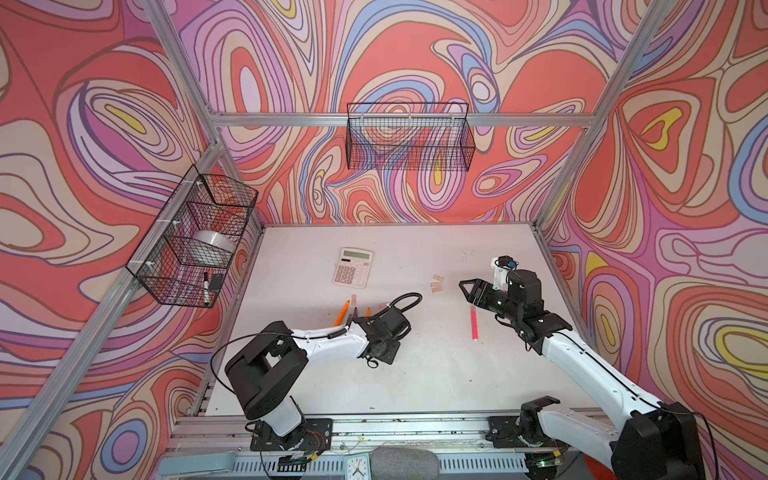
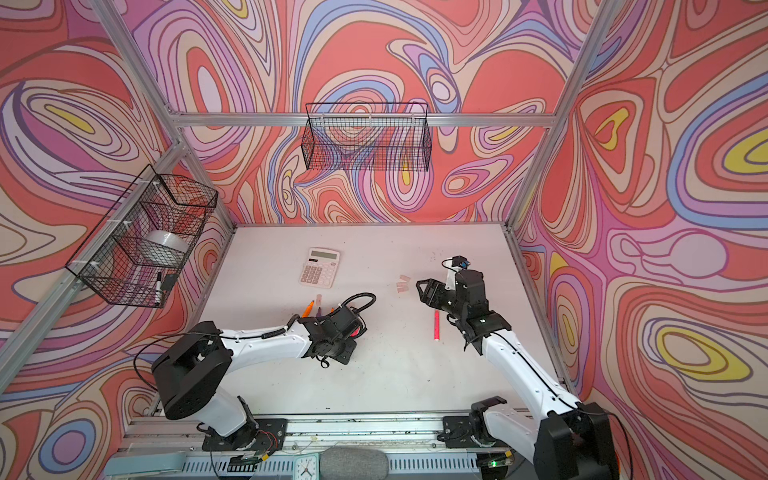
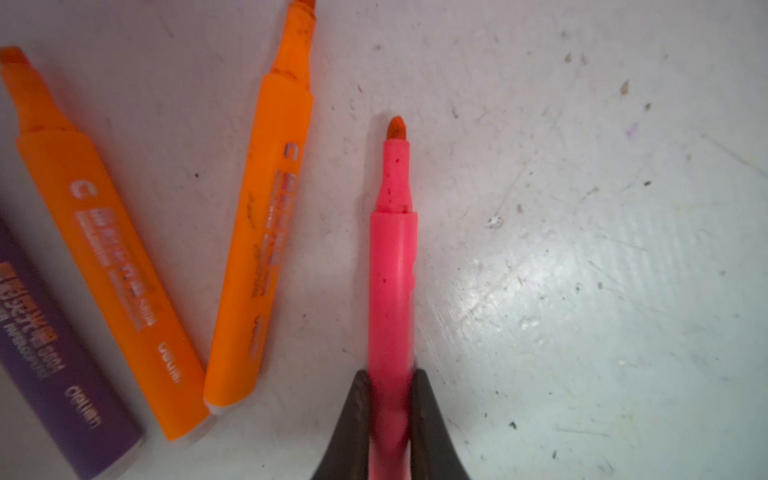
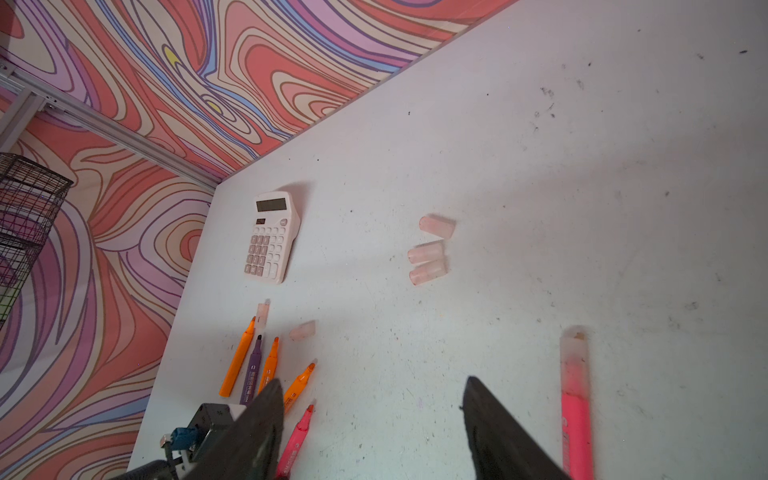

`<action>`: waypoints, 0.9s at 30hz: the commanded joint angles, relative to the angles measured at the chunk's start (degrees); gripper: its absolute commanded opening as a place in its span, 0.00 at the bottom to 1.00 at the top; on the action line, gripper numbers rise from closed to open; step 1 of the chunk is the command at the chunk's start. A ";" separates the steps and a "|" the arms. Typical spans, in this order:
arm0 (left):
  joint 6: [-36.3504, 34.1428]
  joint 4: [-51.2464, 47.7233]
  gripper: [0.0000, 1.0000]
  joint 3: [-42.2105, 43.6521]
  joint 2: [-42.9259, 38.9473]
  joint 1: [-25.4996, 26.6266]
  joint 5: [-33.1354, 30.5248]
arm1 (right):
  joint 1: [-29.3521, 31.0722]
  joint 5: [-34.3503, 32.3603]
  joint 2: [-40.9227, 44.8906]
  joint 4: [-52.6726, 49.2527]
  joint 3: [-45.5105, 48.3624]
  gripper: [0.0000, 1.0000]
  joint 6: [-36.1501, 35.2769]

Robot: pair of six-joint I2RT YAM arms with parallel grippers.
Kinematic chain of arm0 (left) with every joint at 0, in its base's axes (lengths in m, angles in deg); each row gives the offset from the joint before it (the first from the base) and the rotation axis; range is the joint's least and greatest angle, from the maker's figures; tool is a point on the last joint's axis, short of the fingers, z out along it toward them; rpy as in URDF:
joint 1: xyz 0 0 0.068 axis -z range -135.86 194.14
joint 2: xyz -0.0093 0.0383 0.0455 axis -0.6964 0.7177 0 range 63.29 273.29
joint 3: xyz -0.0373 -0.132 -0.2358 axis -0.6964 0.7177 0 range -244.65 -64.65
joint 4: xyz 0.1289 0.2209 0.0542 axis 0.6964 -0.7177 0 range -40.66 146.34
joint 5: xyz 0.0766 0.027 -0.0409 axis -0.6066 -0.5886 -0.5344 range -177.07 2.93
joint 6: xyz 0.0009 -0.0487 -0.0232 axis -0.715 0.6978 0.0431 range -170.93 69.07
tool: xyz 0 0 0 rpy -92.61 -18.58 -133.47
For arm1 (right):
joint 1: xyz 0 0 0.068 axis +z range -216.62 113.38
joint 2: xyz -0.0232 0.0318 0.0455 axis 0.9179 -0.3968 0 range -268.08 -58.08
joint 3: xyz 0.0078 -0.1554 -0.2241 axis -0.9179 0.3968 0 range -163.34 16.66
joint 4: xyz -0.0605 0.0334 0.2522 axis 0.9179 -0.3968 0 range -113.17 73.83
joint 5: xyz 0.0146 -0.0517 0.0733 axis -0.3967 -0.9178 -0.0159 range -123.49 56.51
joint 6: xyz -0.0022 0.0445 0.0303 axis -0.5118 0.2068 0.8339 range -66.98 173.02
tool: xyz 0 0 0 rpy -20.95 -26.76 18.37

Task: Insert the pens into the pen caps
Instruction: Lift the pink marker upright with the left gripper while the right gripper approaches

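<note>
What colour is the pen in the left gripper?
Pink-red. The pen shows best in the left wrist view, clamped in the left gripper.

Bright, even light; left wrist view blurred up close, glare on table (image 3: 540, 291).

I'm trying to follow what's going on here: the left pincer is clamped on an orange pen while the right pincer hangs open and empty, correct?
Not quite. The left pincer is clamped on a pink pen, not an orange one, as the left wrist view shows. The right pincer does hang open and empty.
</note>
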 commanded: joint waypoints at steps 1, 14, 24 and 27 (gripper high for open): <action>-1.28 1.28 0.09 0.81 -0.87 -0.07 4.74 | 0.03 0.90 1.76 2.60 0.76 0.70 0.44; -2.80 -6.48 0.00 -19.58 -3.36 -0.07 8.95 | 0.52 3.84 8.50 13.05 7.96 0.70 4.64; -11.02 24.65 0.00 -8.80 -11.17 0.21 8.60 | 0.99 8.48 10.72 21.35 11.65 0.71 7.06; -18.63 46.03 0.00 6.44 -16.77 0.48 7.66 | 2.73 6.75 11.26 22.39 12.23 0.71 5.70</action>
